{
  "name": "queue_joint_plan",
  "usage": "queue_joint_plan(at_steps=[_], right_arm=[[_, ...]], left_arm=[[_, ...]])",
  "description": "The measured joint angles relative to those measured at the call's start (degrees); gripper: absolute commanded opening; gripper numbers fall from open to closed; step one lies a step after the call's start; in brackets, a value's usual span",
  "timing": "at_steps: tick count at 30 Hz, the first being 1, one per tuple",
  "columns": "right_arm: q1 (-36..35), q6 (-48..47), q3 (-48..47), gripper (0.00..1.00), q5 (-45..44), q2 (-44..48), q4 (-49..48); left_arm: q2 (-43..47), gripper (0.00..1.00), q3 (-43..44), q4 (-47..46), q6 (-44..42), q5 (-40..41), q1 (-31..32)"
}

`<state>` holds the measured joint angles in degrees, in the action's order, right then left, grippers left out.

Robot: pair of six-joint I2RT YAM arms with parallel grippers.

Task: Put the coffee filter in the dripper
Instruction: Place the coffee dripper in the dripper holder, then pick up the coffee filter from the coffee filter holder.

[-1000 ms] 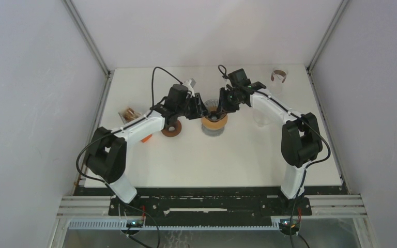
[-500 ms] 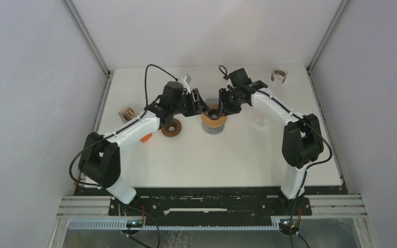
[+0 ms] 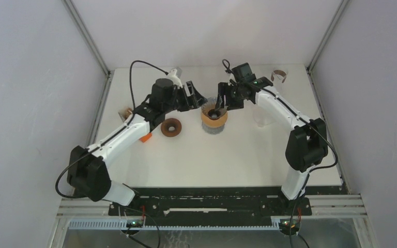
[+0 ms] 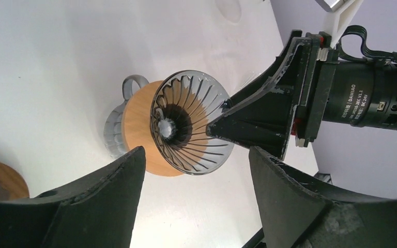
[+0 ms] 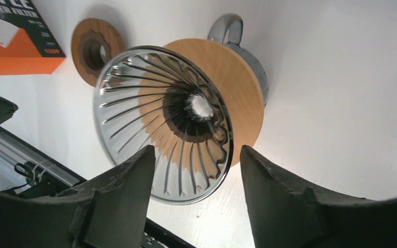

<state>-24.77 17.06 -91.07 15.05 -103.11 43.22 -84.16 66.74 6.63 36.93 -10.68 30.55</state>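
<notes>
The ribbed glass dripper point(image 3: 214, 114), a cone on a round wooden collar, stands near the table's point(image 3: 212, 160) middle. The left tool point(image 4: 196, 155) and right tool point(image 5: 196, 150) flank it, both wide and holding nothing. An orange filter box point(image 5: 10, 39) lies leftward.

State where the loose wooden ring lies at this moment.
Top view: the wooden ring lies flat on the table, left of the dripper, right of the orange filter box.

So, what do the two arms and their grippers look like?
The left arm and right arm have white links and black joints. A black cable loops above the left one. The left gripper and right gripper have broad matte black fingers. White lettering marks the right arm's black motor.
</notes>
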Motion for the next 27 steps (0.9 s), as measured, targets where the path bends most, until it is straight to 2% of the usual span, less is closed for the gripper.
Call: queue_joint_plan(at_steps=[4,8,18,27], right_arm=[[0.37,0.09,-0.11,0.77,-0.66,2.64,-0.24],[0.37,0.15,2.29,0.82,-0.87,7.41,-2.03],[-0.96,0.15,14.36,0.84,-3.43,22.82,-8.63],[-4.63,0.07,24.13,0.84,-6.93,29.27,-13.09]], left_arm=[[4.63,0.84,-2.05,-0.02,-0.02,1.38,-0.76],[9.73,1.0,-5.57,0.83,-0.09,3.98,-1.29],[22.45,1.0,-9.81,8.52,-0.04,15.76,-1.81],[32.09,1.0,-13.53,16.26,0.61,26.01,-2.23]])
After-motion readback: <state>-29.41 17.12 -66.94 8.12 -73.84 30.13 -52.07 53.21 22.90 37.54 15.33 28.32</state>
